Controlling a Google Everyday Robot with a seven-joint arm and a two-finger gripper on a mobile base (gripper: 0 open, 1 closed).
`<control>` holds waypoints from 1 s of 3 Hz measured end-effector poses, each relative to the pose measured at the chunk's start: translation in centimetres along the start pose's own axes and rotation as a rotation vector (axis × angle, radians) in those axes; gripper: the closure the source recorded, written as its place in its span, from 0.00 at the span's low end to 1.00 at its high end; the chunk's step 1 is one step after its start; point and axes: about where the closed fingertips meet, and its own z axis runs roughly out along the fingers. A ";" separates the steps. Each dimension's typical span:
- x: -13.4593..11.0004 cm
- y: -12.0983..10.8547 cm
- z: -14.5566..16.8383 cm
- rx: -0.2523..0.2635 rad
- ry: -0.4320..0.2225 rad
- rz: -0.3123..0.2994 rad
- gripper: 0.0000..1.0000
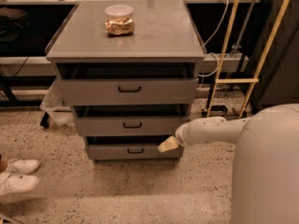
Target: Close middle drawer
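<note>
The grey cabinet [126,55] has three drawers. The middle drawer [132,125] has a flat grey front and a small dark centre handle; it stands slightly pulled out, with a dark gap above it. My gripper [167,144] is at the end of the white arm, just below the right end of the middle drawer's front, in front of the lowest drawer [134,150]. The top drawer [128,90] also stands slightly out.
A clear tub of snacks [119,19] sits on the cabinet top. White shoes [18,174] lie on the speckled floor at left. Yellow rods and cables [233,55] stand right of the cabinet. My white base [266,167] fills the lower right.
</note>
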 end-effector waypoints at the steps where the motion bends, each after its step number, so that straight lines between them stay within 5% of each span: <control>1: -0.9 -2.6 -6.5 0.123 -0.104 0.179 0.00; 2: -3.1 -3.6 -12.3 0.223 -0.241 0.309 0.00; 3: -2.2 -0.7 -14.5 0.253 -0.322 0.378 0.00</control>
